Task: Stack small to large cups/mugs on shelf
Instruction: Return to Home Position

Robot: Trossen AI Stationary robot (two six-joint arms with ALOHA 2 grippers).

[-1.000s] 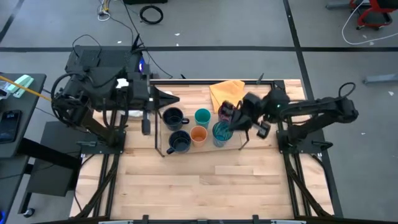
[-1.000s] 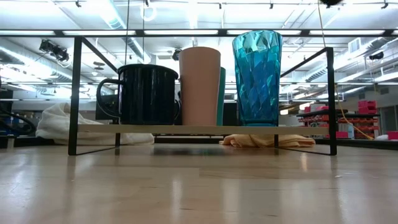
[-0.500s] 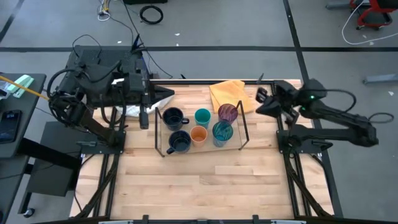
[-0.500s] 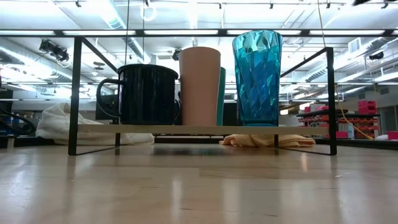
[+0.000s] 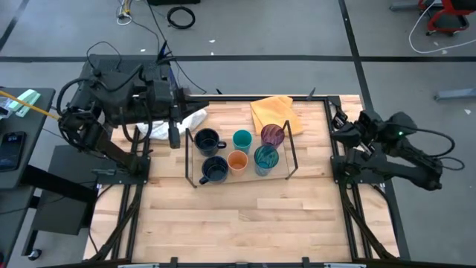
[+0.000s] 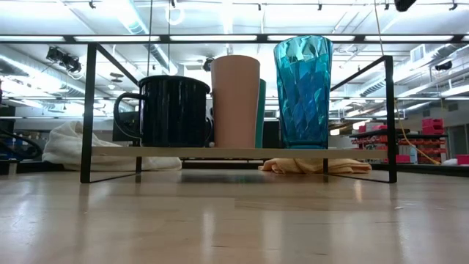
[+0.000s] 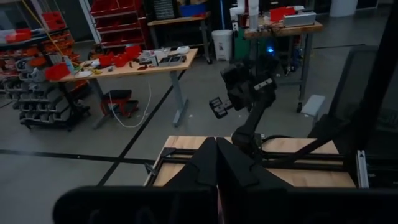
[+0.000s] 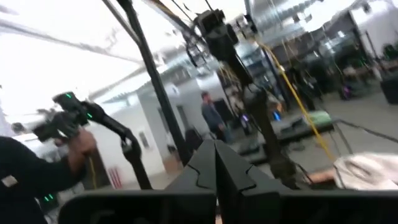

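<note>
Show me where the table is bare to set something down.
Bare: the wide tabletop strip in front of the shelf, and the band between shelf and right gripper. Crowded: the shelf's six cups, yellow cloth behind, white cloth back-left.

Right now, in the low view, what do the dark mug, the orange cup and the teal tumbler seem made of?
Dark navy mug: glossy, with faint reflections; enamelled metal or glazed ceramic. Orange cup: matte, even surface; likely plastic. Patterned teal tumbler: translucent, faceted, glinting; acrylic or glass.

Even overhead light; ceiling strips glare in the low view; tabletop reflects them softly; right wrist view overexposed
</note>
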